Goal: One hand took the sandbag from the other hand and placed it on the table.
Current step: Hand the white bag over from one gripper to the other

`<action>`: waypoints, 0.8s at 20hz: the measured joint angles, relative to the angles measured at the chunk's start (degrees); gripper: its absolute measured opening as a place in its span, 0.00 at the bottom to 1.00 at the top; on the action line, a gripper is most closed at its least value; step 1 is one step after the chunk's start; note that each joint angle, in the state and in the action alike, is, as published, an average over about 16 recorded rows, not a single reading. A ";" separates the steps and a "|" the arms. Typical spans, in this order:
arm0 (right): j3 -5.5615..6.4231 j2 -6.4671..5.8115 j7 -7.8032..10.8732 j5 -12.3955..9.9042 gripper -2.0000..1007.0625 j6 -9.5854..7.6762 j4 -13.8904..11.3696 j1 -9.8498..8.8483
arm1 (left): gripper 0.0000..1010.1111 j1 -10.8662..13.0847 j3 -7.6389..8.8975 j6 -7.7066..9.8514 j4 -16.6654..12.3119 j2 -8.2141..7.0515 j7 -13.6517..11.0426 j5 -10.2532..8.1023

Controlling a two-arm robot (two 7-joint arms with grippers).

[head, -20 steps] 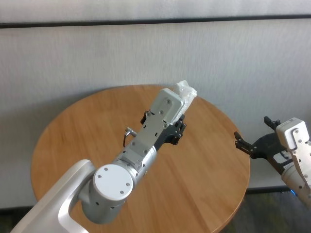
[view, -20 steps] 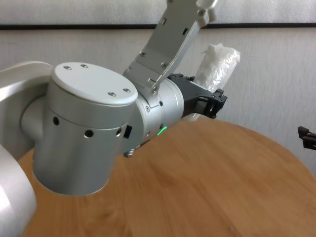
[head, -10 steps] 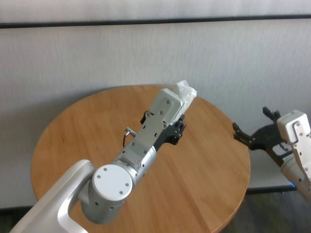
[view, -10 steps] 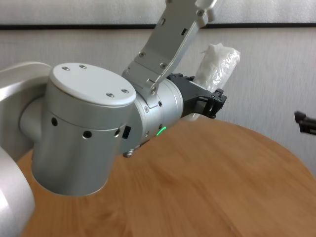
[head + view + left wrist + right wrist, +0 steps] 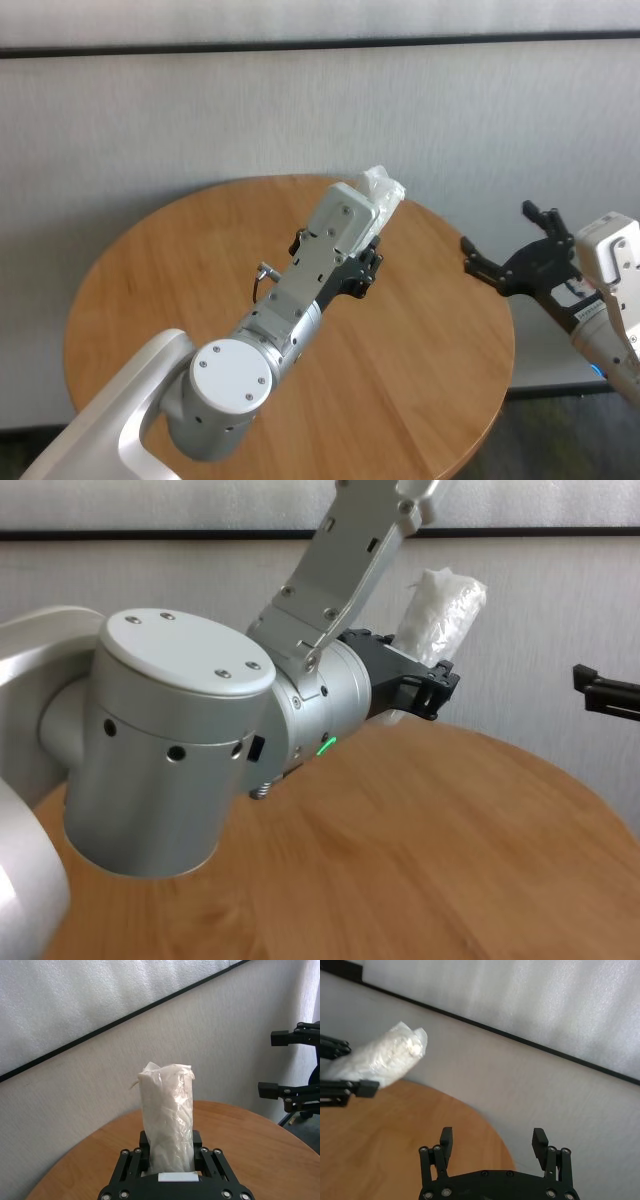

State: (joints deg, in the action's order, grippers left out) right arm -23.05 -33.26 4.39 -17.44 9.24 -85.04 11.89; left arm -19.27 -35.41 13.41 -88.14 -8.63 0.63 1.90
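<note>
White and crinkly, the sandbag (image 5: 166, 1112) sits pinched in our left end effector (image 5: 172, 1167) above the wooden worktop (image 5: 420, 390), while our right end effector (image 5: 508, 252) moves spread wide toward it, so we think grabbing comes next.

We count: one sandbag (image 5: 166, 1115), one table (image 5: 420, 370), two grippers – left gripper (image 5: 170, 1164), right gripper (image 5: 493, 1146).
</note>
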 joint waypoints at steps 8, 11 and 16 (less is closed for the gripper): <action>1.88 2.53 7.26 -7.90 0.99 0.54 -0.01 0.47 | 0.50 0.00 -0.03 -0.05 0.03 -0.03 0.00 -0.03; 2.65 3.86 10.51 -11.96 0.99 -0.19 0.41 0.96 | 0.50 0.00 -0.03 -0.07 0.04 -0.04 0.00 -0.03; 3.85 6.14 15.35 -18.44 0.99 -2.64 1.42 1.89 | 0.50 0.00 -0.04 -0.09 0.06 -0.06 0.00 -0.04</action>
State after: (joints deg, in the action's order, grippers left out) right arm -19.20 -27.12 19.74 -35.87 6.60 -83.61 13.78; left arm -19.27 -35.45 13.32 -88.08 -8.69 0.64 1.86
